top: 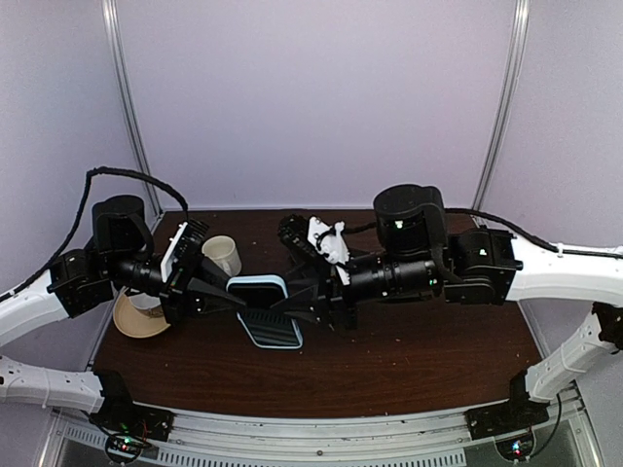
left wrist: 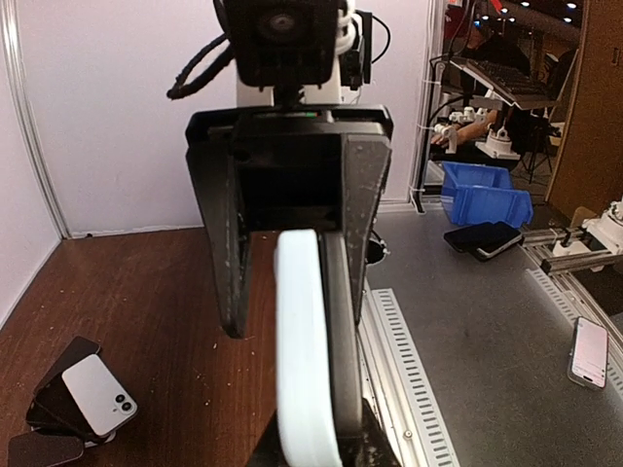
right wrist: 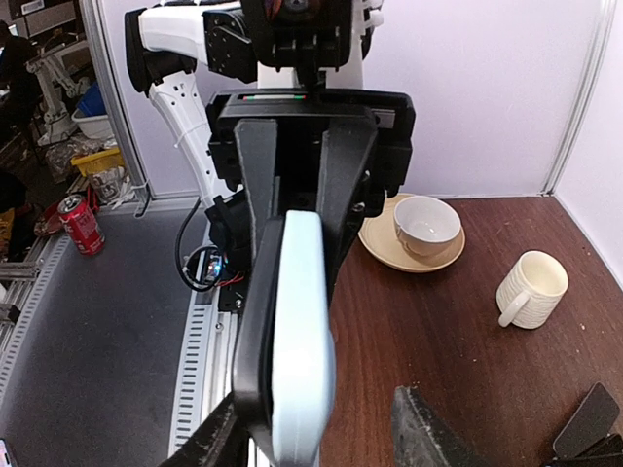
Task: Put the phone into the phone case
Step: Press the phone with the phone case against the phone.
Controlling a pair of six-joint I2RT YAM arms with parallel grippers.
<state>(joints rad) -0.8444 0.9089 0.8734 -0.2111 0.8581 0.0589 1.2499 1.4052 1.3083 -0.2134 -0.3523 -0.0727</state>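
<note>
While both arms reach inward from the left and right edges of the bench, the phone case is held off the surface between them, slightly left of the midpoint and about halfway between the near and far edges

1. Phone case: light blue, turned on edge in both wrist views. A dark phone lies flat against one face of it. Whether the phone is fully seated cannot be told.

2. Left pincer: closed down on the left end of the phone case. In the right wrist view its two fingers converge onto either side of that end.

3. Right pincer: parted, with the right end of the case lying between its fingers. One finger stands apart from the blue face, with bare bench showing in the gap; the other sits just beside the dark phone.

4. Other items on the bench:
- a fanned stack of handsets lies flat toward the far edge; a white one shows its camera side in the left wrist view
- a white mug stands toward the far left corner
- a cup on a saucer sits at the left edge, partly hidden by the left arm
</note>
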